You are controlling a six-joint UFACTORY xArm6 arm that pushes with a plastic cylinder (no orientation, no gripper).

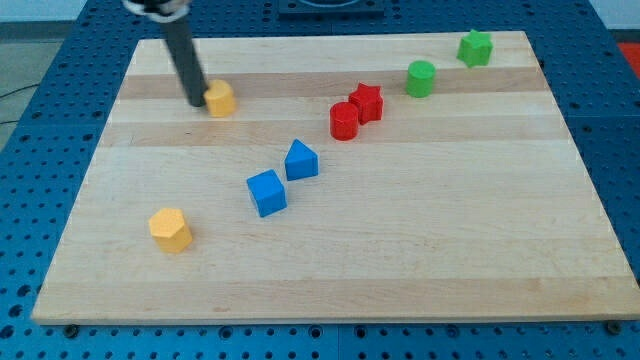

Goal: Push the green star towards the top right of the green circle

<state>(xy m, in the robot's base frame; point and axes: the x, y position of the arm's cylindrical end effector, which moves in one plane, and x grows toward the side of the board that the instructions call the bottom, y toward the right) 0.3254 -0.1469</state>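
Note:
The green star (476, 48) lies near the board's top right corner. The green circle (421, 78) lies just below and to the left of it, a small gap between them. My tip (196, 102) is far off at the view's upper left, touching the left side of a yellow block (221, 99). The dark rod rises from the tip toward the top edge of the view.
A red star (367, 102) and a red cylinder (344, 121) touch each other left of the green circle. Two blue blocks (267, 192) (301, 160) lie near the middle. A second yellow block (171, 229) lies at lower left. The wooden board (450, 260) sits on a blue perforated table.

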